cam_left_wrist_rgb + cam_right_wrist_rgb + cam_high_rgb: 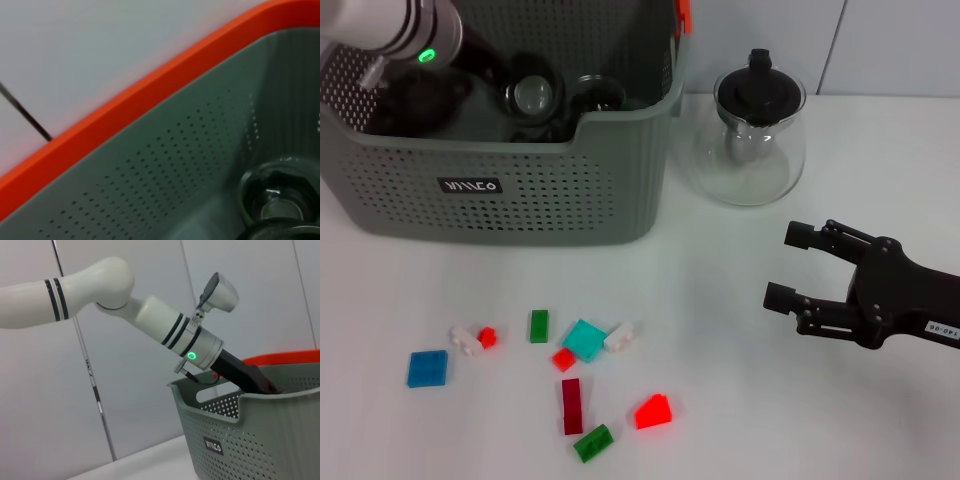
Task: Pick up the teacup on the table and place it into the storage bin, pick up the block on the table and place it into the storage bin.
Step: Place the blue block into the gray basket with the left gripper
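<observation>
White table [740,300]: left tool [470,60] reaches into storage bin [520,200].

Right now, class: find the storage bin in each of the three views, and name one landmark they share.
Head view: the storage bin fills the upper left, logo label facing us.
Left wrist view: its perforated inner wall below the orange rim.
Right wrist view: lower right.
Shared landmark: the orange rim.
</observation>
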You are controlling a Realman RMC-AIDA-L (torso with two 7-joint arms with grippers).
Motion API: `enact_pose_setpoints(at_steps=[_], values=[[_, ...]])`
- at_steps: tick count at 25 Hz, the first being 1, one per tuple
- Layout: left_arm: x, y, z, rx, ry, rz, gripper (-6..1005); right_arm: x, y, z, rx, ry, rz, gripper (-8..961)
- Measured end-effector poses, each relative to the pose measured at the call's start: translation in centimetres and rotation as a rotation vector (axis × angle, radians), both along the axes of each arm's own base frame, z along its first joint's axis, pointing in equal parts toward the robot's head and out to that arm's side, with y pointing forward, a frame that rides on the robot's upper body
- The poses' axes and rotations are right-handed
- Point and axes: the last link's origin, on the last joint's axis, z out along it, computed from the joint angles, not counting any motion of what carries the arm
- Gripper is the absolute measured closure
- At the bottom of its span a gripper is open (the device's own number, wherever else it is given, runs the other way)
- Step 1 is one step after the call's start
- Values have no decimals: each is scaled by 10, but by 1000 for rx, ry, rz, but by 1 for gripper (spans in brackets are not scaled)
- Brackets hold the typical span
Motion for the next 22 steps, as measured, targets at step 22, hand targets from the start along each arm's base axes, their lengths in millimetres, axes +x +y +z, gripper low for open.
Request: enact_pose_setpoints(at_steps=[22], values=[[17, 1, 19, 64, -139, 3, 686, 1, -2, 1, -2, 3, -2, 9]])
